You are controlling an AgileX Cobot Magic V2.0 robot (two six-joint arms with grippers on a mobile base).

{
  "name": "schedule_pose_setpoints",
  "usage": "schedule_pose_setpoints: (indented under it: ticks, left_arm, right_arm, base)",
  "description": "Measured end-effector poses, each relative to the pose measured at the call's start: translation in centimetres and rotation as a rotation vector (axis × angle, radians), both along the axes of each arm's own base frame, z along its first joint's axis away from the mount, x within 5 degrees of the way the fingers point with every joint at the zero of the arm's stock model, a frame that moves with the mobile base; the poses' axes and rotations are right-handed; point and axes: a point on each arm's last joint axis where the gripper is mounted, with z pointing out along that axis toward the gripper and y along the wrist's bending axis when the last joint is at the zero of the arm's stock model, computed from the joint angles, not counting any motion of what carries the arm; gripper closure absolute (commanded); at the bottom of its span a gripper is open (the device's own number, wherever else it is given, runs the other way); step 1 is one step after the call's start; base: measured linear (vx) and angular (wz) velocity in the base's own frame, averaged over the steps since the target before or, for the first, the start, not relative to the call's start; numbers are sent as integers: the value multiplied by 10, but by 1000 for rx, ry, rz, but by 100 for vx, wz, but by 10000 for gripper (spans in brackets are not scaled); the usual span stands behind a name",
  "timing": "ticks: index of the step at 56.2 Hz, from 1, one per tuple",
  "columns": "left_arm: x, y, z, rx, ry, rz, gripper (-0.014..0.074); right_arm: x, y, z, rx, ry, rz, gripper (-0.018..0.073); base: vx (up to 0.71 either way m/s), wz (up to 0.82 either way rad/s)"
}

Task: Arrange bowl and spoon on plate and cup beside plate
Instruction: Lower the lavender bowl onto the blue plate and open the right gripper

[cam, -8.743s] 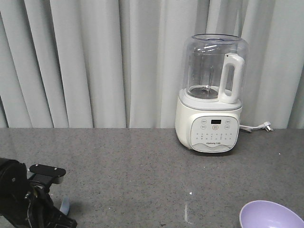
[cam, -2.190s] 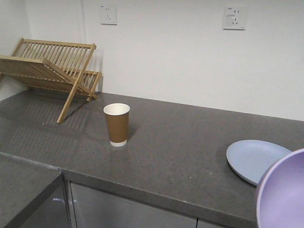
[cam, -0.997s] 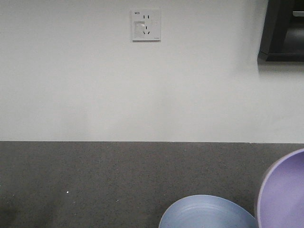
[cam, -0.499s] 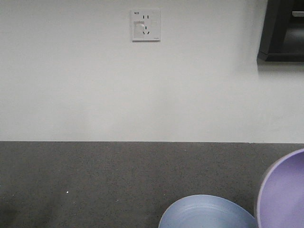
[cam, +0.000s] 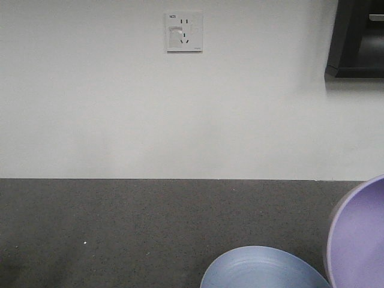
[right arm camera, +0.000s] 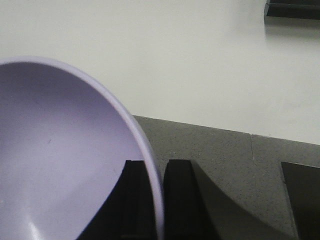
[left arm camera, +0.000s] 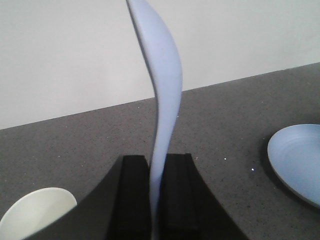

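Note:
My left gripper (left arm camera: 156, 165) is shut on the pale blue spoon (left arm camera: 162, 85), which stands upright out of the jaws above the counter. The cup's cream rim (left arm camera: 37, 210) shows at the lower left of that view, and the light blue plate (left arm camera: 297, 160) lies on the counter to the right. My right gripper (right arm camera: 155, 167) is shut on the rim of the lavender bowl (right arm camera: 60, 160), held tilted in the air. In the front view the bowl (cam: 360, 240) hangs at the lower right, beside the plate (cam: 264, 270) at the bottom edge.
A dark grey speckled counter (cam: 120, 228) runs along a white wall with a power socket (cam: 184, 31). A dark cabinet or shelf (cam: 357, 39) hangs at the upper right. A black object (right arm camera: 302, 195) sits on the counter at the right wrist view's right edge.
Over several seconds the front view swung from a blender, past the cup and a drying rack, to this wall. In the last second the bowl has shifted slightly right and up.

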Motion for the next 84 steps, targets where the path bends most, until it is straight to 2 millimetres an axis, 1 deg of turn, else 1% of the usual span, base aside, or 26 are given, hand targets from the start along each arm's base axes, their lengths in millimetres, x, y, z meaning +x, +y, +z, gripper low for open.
schedule_pose_setpoints:
  ticks: [10,14,16,23,31,34,40,44,49,55,62,66,74,79,84]
  left_arm:
    - [0,-1,1,-16,-1,-6,600]
    - [0,-2,1,-32,-1,-12,600]
    - [-1,-2,1,-42,2,-17,600]
    - [-1,-3,1,-57,13,-25,600]
    - [-1,-3,0,-55,21,-26,600]
    - [-1,-3,-1,-53,26,-26,600]
    - [-2,-3,-2,-46,47,-28,600]
    - [-2,-4,-4,-41,61,-30,600]
    - [-3,-4,-5,-36,75,-31,600]
    - [-3,-4,-6,-34,83,-32,600]
    - [-3,-4,-6,-34,83,-32,600]
    - [-3,-4,-6,-34,83,-32,600]
    - [-3,-4,-6,-34,83,-32,599]
    - [-3,-4,-6,-34,83,-32,599]
    - [-3,-4,-6,-34,83,-32,599]
  right_arm:
    - [3,1,0,21,13,8,568]
    - [13,1,-3,45,63,13,568]
    - [21,2,-5,58,104,20,568]
    - [55,12,-14,67,294,100,568]
    - [106,27,-28,42,530,165,568]
    - [129,31,-38,36,614,163,568]
    - [167,35,-58,36,724,150,568]
    - [188,38,-74,36,789,143,568]
    - [206,40,-95,37,865,138,568]
    - [220,42,-120,33,947,133,568]
    - [230,43,-140,31,1002,126,568]
    - [233,43,-145,28,1007,124,568]
    - [236,43,-149,24,999,120,559]
    - [237,43,-150,22,997,120,532]
    - [237,43,-150,11,993,129,484]
  base:
    - [0,0]
    - [0,0]
    - [0,0]
    - [0,0]
    - [0,0]
    - [0,0]
    - [0,0]
    - [0,0]
    - [0,0]
    - [0,0]
    - [0,0]
    - [0,0]
    - [0,0]
    - [0,0]
    - [0,0]
